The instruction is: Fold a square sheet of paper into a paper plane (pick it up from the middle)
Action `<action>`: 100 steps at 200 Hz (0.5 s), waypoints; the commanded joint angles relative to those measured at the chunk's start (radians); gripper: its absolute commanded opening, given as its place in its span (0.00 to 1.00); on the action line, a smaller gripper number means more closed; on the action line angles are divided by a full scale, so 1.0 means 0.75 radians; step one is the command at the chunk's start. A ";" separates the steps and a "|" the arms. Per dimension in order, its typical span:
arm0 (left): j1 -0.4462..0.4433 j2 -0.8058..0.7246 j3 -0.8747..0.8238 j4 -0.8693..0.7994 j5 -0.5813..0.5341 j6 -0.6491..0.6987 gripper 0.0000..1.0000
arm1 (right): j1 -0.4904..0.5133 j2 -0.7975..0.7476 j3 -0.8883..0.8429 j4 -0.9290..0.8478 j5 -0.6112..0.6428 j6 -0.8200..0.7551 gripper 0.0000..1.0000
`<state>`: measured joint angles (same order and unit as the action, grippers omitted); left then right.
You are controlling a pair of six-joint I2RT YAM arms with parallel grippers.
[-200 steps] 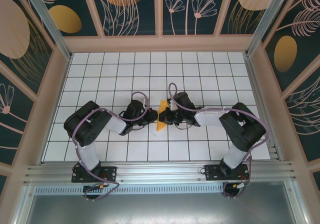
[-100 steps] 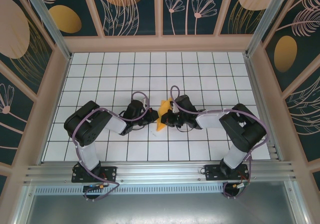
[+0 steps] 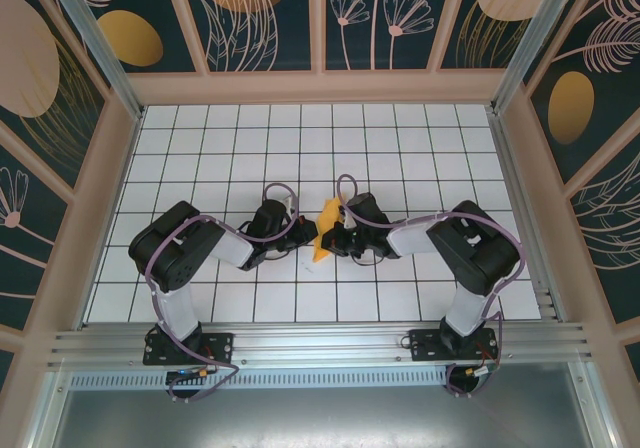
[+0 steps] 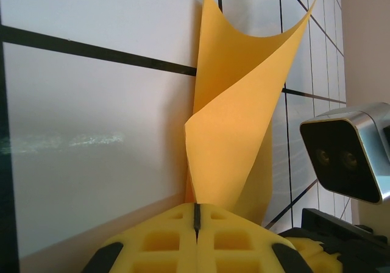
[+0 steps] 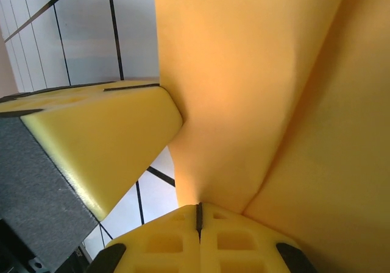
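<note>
From above, your left claw [image 3: 304, 236] and right claw [image 3: 337, 238] meet nose to nose at mid-counter [image 3: 420, 148], with the square sheet of paper [image 3: 322, 230] standing on edge between them. That 2-sided hold looks meant to keep the sheet off the tiles so a crease can be worked. The arms cover the fingertips here, so you cannot read the grip from this view.

In the left wrist view, the left claw's yellow pads [image 4: 158, 242] are pressed together, and the sheet rises out of the seam as a curled, half-folded flap. The right arm's camera housing [image 4: 350, 157] sits just beside it. The paper's lower edge is lost behind the pads.

In the right wrist view, the right claw is likewise clamped tight with the paper coming out of its seam. A finger of the left claw lies against the sheet. You are too close here to judge the fold's shape or whether any crease runs straight.
</note>
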<state>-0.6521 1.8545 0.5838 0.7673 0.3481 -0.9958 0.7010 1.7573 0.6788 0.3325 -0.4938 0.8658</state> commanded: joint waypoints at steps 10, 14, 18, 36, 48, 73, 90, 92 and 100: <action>0.002 0.075 0.003 -0.064 -0.016 0.028 0.01 | 0.000 0.040 0.019 -0.091 0.049 -0.037 0.01; 0.002 0.076 0.003 -0.064 -0.015 0.029 0.01 | 0.000 0.035 0.018 -0.090 0.045 -0.037 0.01; 0.002 0.076 0.003 -0.064 -0.017 0.029 0.00 | 0.002 0.031 0.019 -0.086 0.041 -0.036 0.02; 0.002 0.074 0.001 -0.070 -0.023 0.029 0.00 | 0.012 -0.025 0.023 -0.086 0.037 -0.040 0.03; 0.002 0.068 0.002 -0.078 -0.028 0.029 0.00 | 0.018 -0.070 0.020 -0.088 0.030 -0.041 0.03; 0.002 0.064 0.003 -0.097 -0.053 0.031 0.00 | 0.034 -0.143 -0.024 -0.053 0.014 -0.012 0.03; 0.001 0.067 0.006 -0.101 -0.055 0.030 0.00 | 0.047 -0.146 -0.049 -0.009 -0.001 0.018 0.03; 0.001 0.067 0.005 -0.101 -0.055 0.029 0.00 | 0.048 -0.144 -0.051 -0.004 -0.002 0.021 0.03; 0.002 0.067 0.007 -0.104 -0.057 0.028 0.00 | 0.052 -0.137 -0.052 0.002 -0.001 0.029 0.03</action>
<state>-0.6498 1.8580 0.5838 0.7738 0.3515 -0.9958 0.7231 1.6718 0.6678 0.3061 -0.4885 0.8673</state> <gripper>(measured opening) 0.065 0.065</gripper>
